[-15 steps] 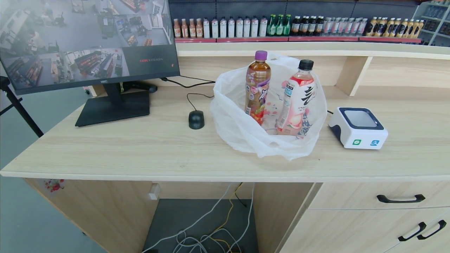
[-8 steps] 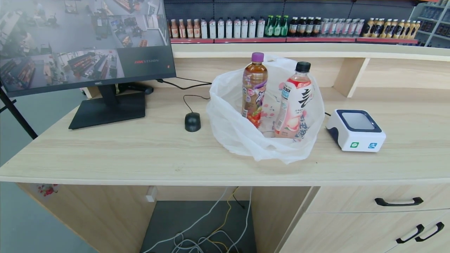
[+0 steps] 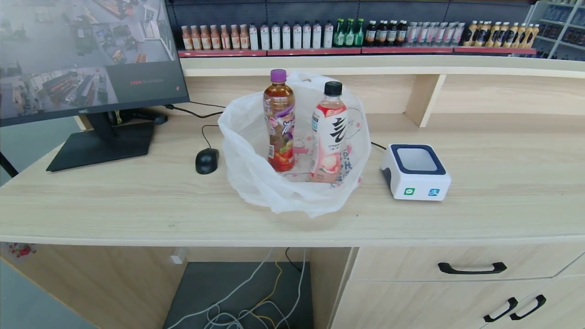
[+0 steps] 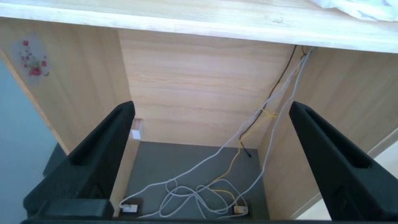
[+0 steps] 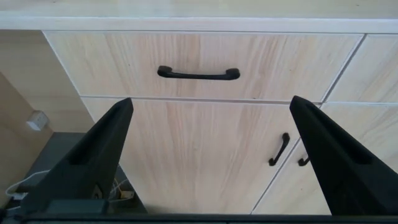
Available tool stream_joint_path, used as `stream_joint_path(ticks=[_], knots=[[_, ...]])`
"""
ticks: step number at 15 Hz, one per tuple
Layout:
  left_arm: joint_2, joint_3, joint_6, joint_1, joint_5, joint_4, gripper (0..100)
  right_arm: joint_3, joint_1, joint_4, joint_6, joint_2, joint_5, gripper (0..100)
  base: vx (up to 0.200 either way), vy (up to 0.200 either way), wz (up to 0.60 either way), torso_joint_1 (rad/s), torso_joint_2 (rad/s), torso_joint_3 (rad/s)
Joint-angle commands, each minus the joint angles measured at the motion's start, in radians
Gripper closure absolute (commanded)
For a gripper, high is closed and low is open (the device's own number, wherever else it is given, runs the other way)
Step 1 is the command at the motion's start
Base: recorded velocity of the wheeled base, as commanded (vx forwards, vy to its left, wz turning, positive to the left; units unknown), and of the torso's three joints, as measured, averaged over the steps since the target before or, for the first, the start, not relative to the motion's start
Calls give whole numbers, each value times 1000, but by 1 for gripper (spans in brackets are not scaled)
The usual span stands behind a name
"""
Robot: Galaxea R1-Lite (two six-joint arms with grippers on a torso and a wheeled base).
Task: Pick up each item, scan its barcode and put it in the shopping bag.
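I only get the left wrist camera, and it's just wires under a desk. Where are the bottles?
Observer: The purple-cap bottle and the black-cap bottle stand upright inside the white bag on the desk.
Operator: And the beeper thing?
Observer: The scanner sits on the desk, just to the bag's right.
Operator: Where's my other arm?
Observer: The right gripper is open, facing a drawer with a black handle.

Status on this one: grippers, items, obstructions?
Left gripper open, below counter edge. Right gripper open, facing drawers. Purple-capped bottle, black-capped bottle upright in shopping bag, beside scanner. Nothing obstructing.
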State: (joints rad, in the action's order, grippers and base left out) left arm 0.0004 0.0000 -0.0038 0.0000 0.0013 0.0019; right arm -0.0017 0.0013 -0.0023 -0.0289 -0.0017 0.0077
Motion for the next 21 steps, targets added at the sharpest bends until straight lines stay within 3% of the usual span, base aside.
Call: stream_joint_path(ticks=[1,15,21], knots=[[0,0,-1,0,0,0,0,0,0,-1,0,3,2,0,0,-200,0,7,7,7],[0,0,-1,0,0,0,0,0,0,-1,14,2,0,0,0,-200,0,3,3,3],[0,0,-1,0,0,0,0,-1,0,-1,15,2,0,0,0,0,0,0,0,0]])
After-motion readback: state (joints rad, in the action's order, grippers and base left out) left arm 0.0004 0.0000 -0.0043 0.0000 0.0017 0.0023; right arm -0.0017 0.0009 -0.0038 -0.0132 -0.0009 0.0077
